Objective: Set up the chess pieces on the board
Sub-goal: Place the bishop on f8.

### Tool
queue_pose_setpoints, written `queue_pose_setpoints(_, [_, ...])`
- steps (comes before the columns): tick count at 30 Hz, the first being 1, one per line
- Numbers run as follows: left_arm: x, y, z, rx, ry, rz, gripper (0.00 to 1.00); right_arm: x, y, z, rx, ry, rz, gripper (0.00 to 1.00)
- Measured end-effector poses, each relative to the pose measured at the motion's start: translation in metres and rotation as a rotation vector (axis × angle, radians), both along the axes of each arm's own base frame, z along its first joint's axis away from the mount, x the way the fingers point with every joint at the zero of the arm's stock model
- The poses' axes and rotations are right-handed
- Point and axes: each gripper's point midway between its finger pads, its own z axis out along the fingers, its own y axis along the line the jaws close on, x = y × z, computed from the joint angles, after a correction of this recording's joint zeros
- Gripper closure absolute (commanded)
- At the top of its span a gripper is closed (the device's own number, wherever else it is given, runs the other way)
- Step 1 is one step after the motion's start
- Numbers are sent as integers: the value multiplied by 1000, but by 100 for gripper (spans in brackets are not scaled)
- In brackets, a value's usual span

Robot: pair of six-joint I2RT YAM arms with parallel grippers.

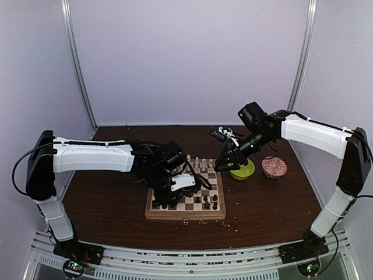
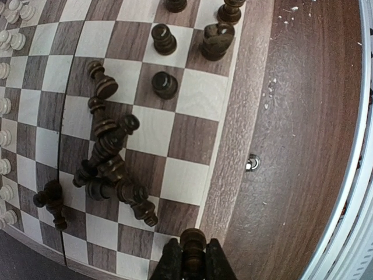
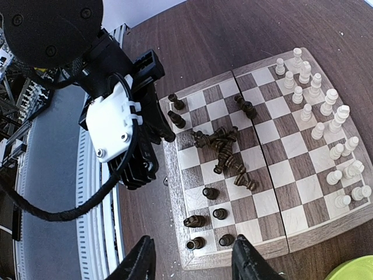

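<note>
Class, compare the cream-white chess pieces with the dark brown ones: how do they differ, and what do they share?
Pose: the cream-white pieces stand upright, while many dark brown pieces lie toppled. Layout: the cream-white pieces line one edge in rows; many dark brown pieces heap mid-board, a few standing near the opposite edge. Both are small turned figures on the chessboard.
</note>
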Motion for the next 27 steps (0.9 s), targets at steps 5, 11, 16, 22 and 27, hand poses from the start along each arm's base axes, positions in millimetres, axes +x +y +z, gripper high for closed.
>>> queue_pose_setpoints(5, [3,-2,-2,-1,-12,2,88,0,0,-2,-3,3,2,55])
queue_pose_setpoints(11, [6,-6,-4,-10,-22,2,87,0,0,-6,-10,14,2,55])
queue_pose_setpoints(16, [7,-7,-10,-1,-19,-4,87,0,0,-6,-14,20,2,55])
queue_pose_setpoints(22, [7,-5,-13,6,-19,-3,87,-1,-1,-7,-18,26,3,55])
queue_pose_setpoints(27, [8,-2,-18,24,-25,2,87,-1,-1,-9,-21,32,3,55])
